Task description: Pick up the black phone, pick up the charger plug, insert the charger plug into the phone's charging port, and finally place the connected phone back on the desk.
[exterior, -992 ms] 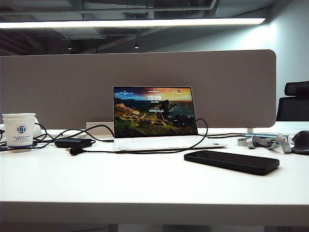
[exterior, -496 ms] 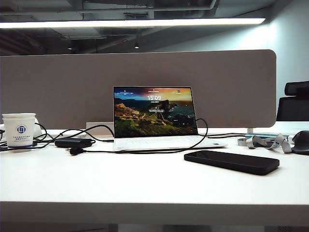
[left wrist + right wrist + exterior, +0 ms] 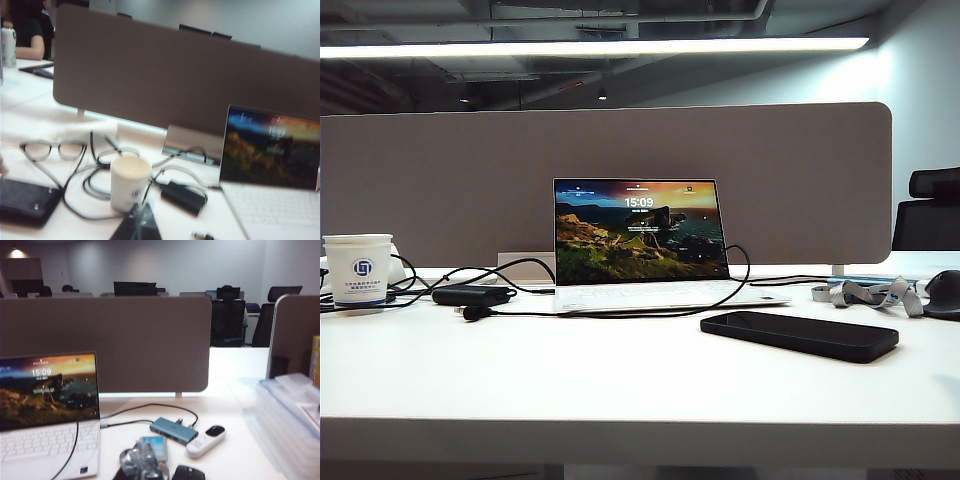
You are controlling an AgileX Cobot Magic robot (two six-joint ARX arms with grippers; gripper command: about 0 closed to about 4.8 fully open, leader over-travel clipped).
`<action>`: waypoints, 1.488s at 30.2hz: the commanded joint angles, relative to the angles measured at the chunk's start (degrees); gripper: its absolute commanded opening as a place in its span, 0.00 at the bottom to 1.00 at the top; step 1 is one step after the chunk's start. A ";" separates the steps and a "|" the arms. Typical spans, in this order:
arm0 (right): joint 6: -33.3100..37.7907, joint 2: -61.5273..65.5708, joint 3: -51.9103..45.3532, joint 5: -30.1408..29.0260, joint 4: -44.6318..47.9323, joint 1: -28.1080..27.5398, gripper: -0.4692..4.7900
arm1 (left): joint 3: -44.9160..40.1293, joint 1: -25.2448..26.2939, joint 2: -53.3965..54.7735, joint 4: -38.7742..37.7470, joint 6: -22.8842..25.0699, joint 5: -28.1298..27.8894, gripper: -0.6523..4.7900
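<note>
Nothing picked up yet

My left end effector [image 3: 136,220] and right end effector [image 3: 142,462] are shut tight and hold nothing. The black phone [image 3: 799,335] lies flat on the counter [image 3: 570,380]. The charger plug [image 3: 473,313] is tiny, so I could miss it.
</note>
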 commanded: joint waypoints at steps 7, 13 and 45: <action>0.15 21.00 19.61 -0.66 0.24 0.13 0.09 | 16.96 0.00 18.60 0.57 -0.26 7.37 0.11; 0.13 33.09 31.56 -6.97 -2.14 0.13 0.09 | 25.94 -0.24 29.53 0.46 -0.28 14.36 0.11; -9.22 69.57 56.04 -28.79 -40.72 0.17 0.09 | 46.03 -18.53 60.94 -19.93 -11.21 27.58 0.11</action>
